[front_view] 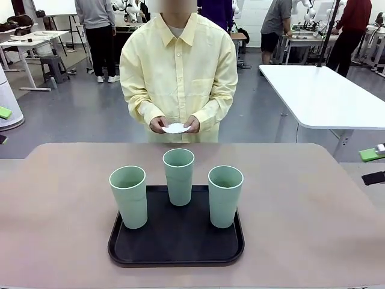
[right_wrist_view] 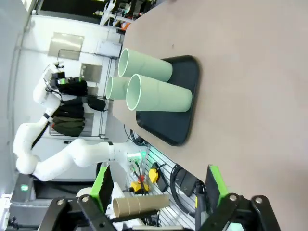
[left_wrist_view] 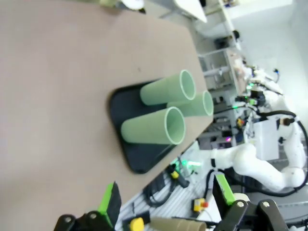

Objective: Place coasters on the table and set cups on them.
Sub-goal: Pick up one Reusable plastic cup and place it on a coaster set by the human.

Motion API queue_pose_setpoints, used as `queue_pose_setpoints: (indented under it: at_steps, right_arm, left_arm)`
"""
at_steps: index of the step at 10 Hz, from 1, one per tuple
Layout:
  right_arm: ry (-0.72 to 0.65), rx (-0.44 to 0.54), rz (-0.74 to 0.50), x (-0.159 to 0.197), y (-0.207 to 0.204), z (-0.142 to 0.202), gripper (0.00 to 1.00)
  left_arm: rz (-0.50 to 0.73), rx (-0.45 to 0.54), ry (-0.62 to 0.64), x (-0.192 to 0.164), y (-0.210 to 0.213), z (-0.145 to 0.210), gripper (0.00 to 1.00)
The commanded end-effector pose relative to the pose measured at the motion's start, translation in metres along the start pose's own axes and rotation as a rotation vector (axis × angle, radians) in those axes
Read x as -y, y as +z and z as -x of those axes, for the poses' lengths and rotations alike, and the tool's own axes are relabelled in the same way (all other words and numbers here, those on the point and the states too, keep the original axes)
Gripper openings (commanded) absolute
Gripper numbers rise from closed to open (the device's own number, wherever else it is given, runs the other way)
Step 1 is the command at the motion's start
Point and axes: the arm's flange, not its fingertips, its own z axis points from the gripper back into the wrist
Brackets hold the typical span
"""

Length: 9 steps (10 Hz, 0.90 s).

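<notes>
Our left gripper [left_wrist_view: 166, 199] hangs spread wide, off the table's [left_wrist_view: 57, 72] edge, the three cups [left_wrist_view: 153, 127] upright ahead of it on a black tray [left_wrist_view: 139, 159]. Beyond them the person's hands [front_view: 159, 124] hold the white coasters [front_view: 176, 127]. Our right gripper [right_wrist_view: 159, 185] gapes wide too, cups ahead of its fingers

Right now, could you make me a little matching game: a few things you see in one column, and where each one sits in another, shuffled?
Things:
1. cups
2. coasters
3. tray

Places:
A. lying flat on the beige table
B. held in the person's hands
C. standing upright on the black tray

Pairs: 1-C, 2-B, 3-A.
</notes>
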Motion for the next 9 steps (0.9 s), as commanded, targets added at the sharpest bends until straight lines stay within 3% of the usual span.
queue_pose_setpoints:
  at_steps: [1,7,9]
  right_arm:
    - [0.017,0.031,-0.001,0.000,0.003,0.025,1.00]
    - [0.042,0.039,-0.018,-0.007,0.002,0.023,1.00]
    - [0.008,0.037,0.004,0.000,0.020,0.014,1.00]
  left_arm:
    - [-0.031,0.018,0.050,0.002,0.014,0.013,1.00]
    - [0.043,0.112,0.160,-0.025,0.018,0.036,1.00]
    - [0.013,0.087,0.135,-0.029,0.021,0.033,1.00]
